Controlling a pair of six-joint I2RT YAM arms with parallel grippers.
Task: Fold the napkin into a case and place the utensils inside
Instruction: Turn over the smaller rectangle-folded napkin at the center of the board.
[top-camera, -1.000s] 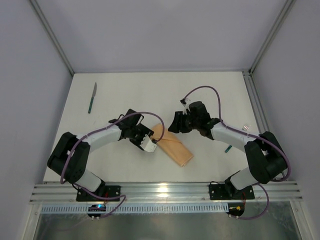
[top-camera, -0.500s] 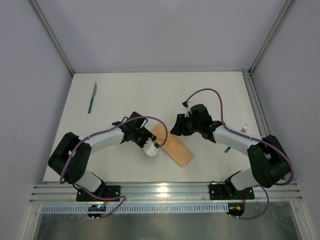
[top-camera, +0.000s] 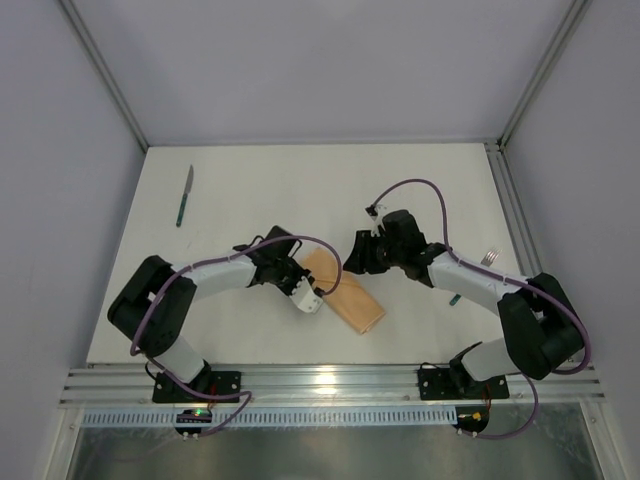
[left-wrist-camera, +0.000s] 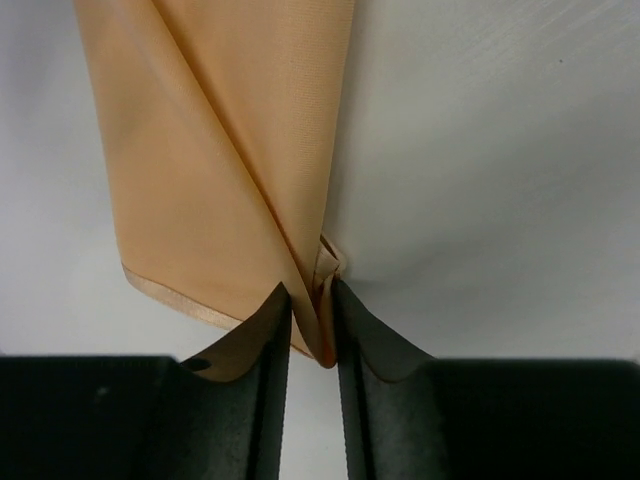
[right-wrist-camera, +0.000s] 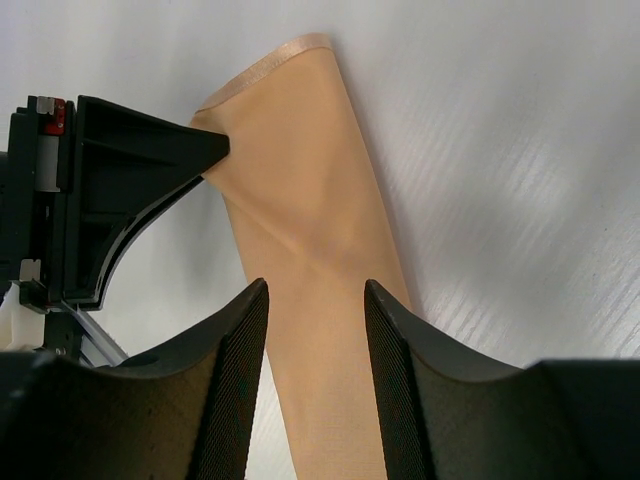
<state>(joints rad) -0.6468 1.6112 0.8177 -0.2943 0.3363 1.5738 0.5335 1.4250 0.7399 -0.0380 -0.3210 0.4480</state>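
Observation:
The peach-orange napkin (top-camera: 348, 297) lies folded into a narrow oblong strip in the middle of the table. My left gripper (top-camera: 314, 288) is shut on a fold at the strip's near-left edge; in the left wrist view the cloth (left-wrist-camera: 220, 150) is pinched between the fingertips of the gripper (left-wrist-camera: 312, 292). My right gripper (top-camera: 358, 262) is open, hovering over the strip's far end with the cloth (right-wrist-camera: 310, 200) showing between its jaws (right-wrist-camera: 315, 290). The knife (top-camera: 185, 195) lies far left. The fork (top-camera: 488, 258) lies at the right, partly hidden under the right arm.
The left gripper's black finger (right-wrist-camera: 130, 200) shows at the left of the right wrist view, close to the right jaws. A metal rail (top-camera: 320, 385) runs along the near edge. Walls enclose the table on three sides.
My left gripper has shifted a little right and down, closing its fingertips on the cloth. My right gripper has edged slightly nearer over the strip's far end.

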